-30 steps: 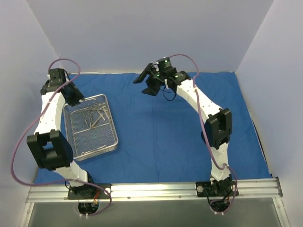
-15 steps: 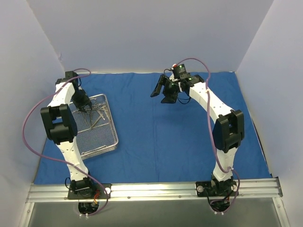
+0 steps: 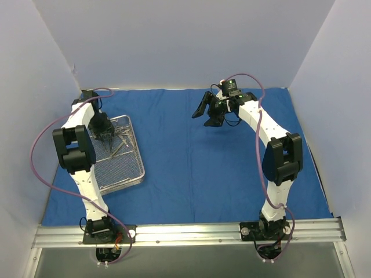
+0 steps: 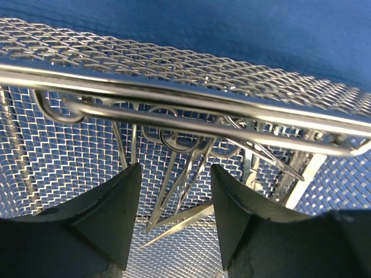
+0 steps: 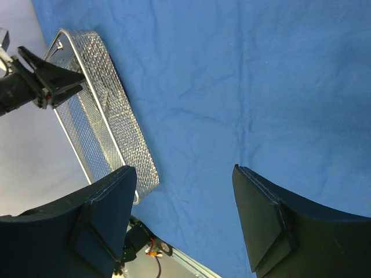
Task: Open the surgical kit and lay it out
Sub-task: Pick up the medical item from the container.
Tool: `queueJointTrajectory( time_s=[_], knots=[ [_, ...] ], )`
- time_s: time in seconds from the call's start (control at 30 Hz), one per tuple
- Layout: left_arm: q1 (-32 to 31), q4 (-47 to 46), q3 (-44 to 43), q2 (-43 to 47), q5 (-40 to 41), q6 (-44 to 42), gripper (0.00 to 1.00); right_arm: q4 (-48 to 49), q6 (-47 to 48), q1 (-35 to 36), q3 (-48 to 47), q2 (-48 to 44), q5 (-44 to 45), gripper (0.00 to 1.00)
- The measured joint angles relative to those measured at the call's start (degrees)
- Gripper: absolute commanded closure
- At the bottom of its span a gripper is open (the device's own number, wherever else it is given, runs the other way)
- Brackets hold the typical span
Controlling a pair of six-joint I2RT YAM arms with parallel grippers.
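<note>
Both claws stand open and empty: the left claw (image 4: pixel 173 175) hangs inside the wire tray (image 3: pixel 120 171) over the instruments (image 4: pixel 174 141), the right claw (image 5: pixel 184 174) above the blue cloth (image 3: pixel 191 162)

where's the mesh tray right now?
Top view: the tray sits at the left of the blue cloth, the left arm over its far end, above the instruments.

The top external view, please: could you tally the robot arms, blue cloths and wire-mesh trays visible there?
Robot arms: 2, the left arm and the right arm
Blue cloth: 1
Wire-mesh tray: 1
Total: 4
</note>
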State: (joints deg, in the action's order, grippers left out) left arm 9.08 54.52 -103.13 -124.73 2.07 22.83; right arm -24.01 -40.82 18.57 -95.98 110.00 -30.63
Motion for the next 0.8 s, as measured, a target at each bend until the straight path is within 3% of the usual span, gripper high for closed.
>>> queueJointTrajectory(
  time_s=[0.17, 0.33, 0.8],
  knots=[
    [0.17, -1.68, 0.61, 0.00, 0.11, 1.07, 0.46, 0.31, -0.02, 0.00, 0.00, 0.00, -0.61, 0.32],
    [0.83, -3.52, 0.70, 0.00, -0.31, 2.03, 0.59, 0.42, -0.09, 0.00, 0.04, 0.00, -0.90, 0.32],
    [2.60, -6.03, 2.40, 0.00, -1.11, 2.29, 0.59, 1.14, -1.81, 0.00, 0.11, 0.02, -1.36, 0.32]
  ],
)
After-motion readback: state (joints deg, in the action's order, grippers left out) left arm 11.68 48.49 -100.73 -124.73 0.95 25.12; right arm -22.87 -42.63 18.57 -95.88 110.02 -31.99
